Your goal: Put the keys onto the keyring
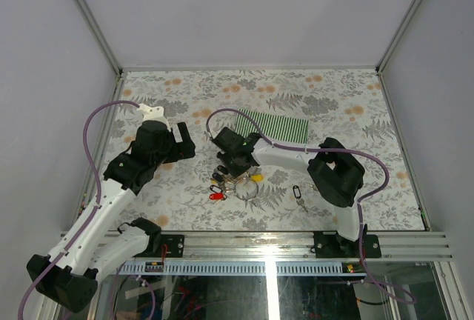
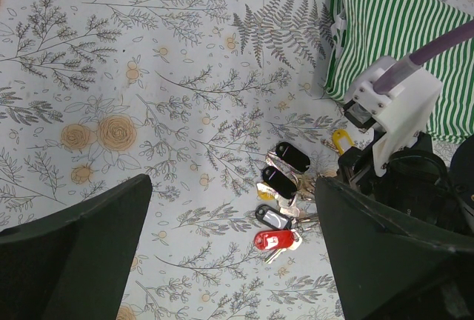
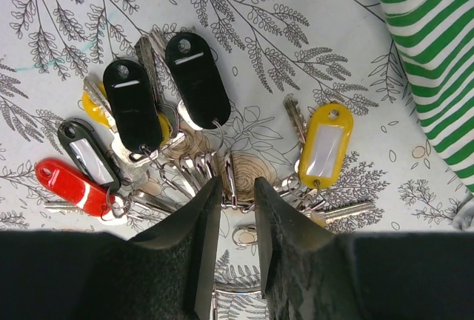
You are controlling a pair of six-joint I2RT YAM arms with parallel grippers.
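Straddling keyring point(image 3: 229, 183), right jaws, wrist-view only.

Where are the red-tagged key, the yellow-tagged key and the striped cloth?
red-tagged key point(image 3: 70, 185): right wrist view, middle of its red tag.
yellow-tagged key point(image 3: 326, 146): right wrist view, pale window of its tag.
striped cloth point(image 3: 437, 53): right wrist view, stripes near its left edge.

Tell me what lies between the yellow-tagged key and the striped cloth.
Nothing lies there. The right wrist view shows only bare floral table between the yellow-tagged key and the green-and-white striped cloth.
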